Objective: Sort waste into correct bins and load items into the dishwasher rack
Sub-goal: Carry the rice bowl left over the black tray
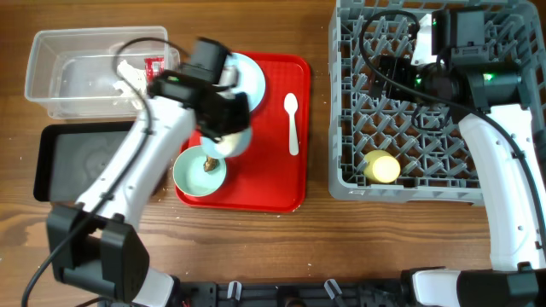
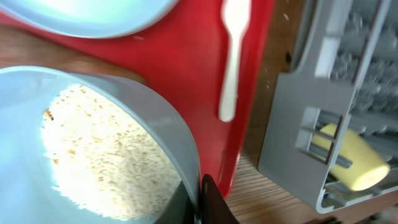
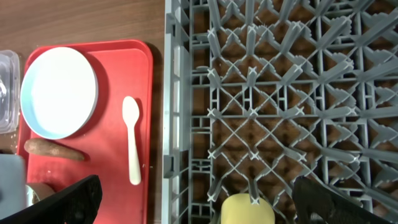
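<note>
Left gripper [image 2: 200,199] clamps stiff small pale blue-green bowl [image 2: 163,127] at rim, over flat red tray [image 2: 186,68]; tilting would spill loose rice [image 2: 106,155].

- The left arm [image 1: 141,162] is stretching forward, its pincer [image 1: 225,128] clamping the rice bowl [image 2: 93,155] by the rim.
- The right arm [image 1: 505,170] is hovering, its pincer [image 3: 196,183] holding both fingers wide apart.

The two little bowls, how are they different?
The rice bowl holds white rice; the other bowl holds a brown lump. The left gripper pinches the rice bowl's rim; the other bowl sits free on the red tray. Both are small, round and pale blue-green.
</note>
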